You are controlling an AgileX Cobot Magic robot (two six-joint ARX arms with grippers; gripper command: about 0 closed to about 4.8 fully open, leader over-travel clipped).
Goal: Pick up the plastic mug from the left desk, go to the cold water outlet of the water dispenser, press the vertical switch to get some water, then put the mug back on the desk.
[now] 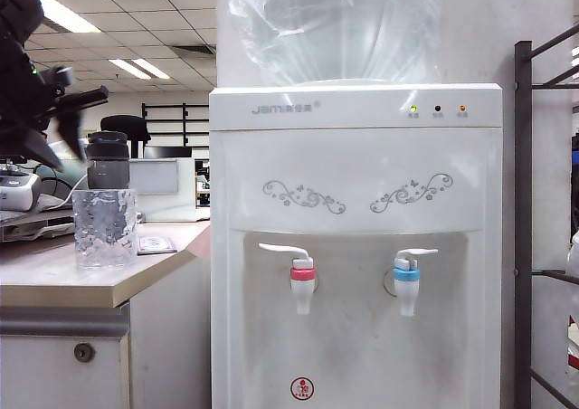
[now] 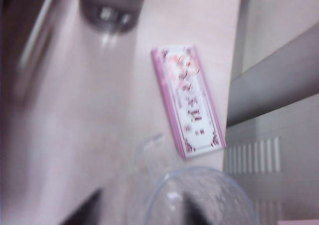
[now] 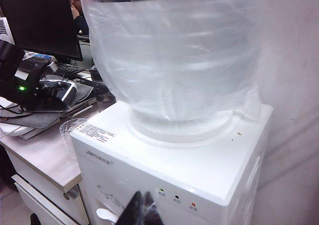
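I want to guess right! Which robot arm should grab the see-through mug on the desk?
Probably the left. The left gripper hangs blurred just above the plastic mug on the left desk. The right gripper is up by the water dispenser, far from the mug.

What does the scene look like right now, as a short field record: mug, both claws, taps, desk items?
mug: plastic mug upright on the left desk, near its front edge, not held
left claw: left claw above the desk, up and left of the mug, blurred; opening unclear
right claw: right claw high, beside the water dispenser top; looks shut
taps: cold water outlet blue, right; red tap left; nothing under either
desk items: grey bottle behind mug; card lying flat
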